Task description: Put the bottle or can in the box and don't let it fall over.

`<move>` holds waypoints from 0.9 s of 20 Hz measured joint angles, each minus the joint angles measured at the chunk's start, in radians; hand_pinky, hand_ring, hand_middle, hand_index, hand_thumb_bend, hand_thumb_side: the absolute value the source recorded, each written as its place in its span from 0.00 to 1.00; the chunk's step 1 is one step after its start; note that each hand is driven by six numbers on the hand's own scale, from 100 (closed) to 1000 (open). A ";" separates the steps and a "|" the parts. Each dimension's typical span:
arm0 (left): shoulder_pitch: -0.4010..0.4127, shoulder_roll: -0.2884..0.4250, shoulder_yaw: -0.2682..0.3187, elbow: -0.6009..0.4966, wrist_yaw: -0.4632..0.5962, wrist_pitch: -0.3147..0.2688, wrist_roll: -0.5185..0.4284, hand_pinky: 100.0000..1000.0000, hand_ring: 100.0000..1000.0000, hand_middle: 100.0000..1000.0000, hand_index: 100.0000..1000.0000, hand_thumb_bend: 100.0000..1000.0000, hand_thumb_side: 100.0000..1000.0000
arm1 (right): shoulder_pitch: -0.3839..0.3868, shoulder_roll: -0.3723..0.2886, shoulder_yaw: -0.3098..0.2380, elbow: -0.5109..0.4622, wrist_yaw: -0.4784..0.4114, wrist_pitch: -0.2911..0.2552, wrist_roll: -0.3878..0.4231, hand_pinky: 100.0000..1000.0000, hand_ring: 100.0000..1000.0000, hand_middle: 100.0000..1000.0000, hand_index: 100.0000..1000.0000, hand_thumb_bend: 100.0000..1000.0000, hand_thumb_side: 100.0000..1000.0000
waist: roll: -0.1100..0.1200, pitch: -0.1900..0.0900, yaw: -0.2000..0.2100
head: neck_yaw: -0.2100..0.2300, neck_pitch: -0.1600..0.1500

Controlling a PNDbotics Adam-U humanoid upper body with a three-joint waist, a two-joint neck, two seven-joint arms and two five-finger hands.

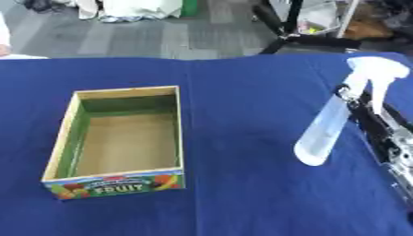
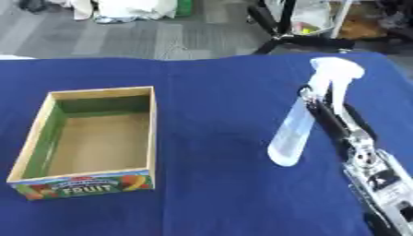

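The right hand [image 2: 327, 110] has its fingers clamped on the neck of the clear spray bottle [image 2: 300, 129], held tilted above the blue surface [image 2: 218, 184], well right of the open wooden fruit box [image 1: 121, 133].

Right hand [image 2: 327, 113] comes in slim and black along the fingers, running back into a silver metal wrist with round joint fittings and dark panels on the forearm
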 measured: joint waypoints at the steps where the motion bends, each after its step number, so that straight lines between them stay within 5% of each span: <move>1: 0.000 0.000 0.000 0.000 0.000 0.000 0.000 0.89 1.00 1.00 0.76 0.60 0.52 | 0.000 0.000 0.000 0.000 -0.001 0.000 0.000 1.00 1.00 1.00 1.00 0.00 0.85 | 0.000 0.001 0.000 | 0.000 -0.002; 18: -0.001 0.000 0.000 0.000 0.000 0.000 -0.004 0.89 1.00 1.00 0.76 0.60 0.52 | -0.030 -0.011 0.009 0.007 -0.008 -0.012 0.029 1.00 1.00 1.00 1.00 0.00 0.83 | 0.002 0.007 0.004 | -0.007 -0.011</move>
